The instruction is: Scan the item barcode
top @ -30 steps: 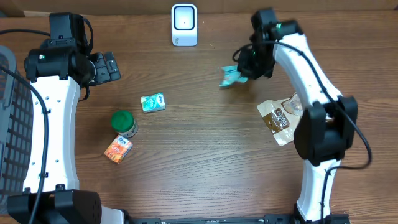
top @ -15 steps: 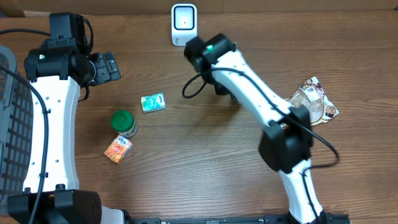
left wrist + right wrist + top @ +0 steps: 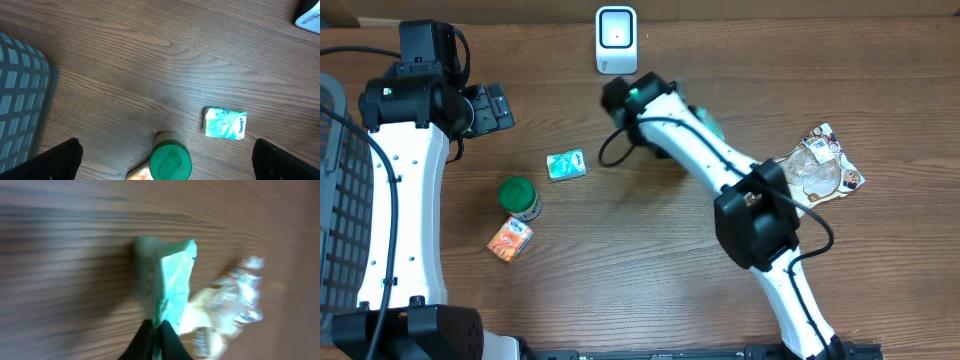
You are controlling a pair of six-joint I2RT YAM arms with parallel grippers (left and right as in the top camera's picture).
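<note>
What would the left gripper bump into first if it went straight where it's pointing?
Probably the green-lidded bottle: in the wrist view it sits between the fingers of the open left gripper. Depth is unclear, so it might touch bare table beside it instead.

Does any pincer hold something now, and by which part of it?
The right pincer holds a light green packet by one end, pinched between its fingertips. The left pincer is open and holds nothing.
</note>
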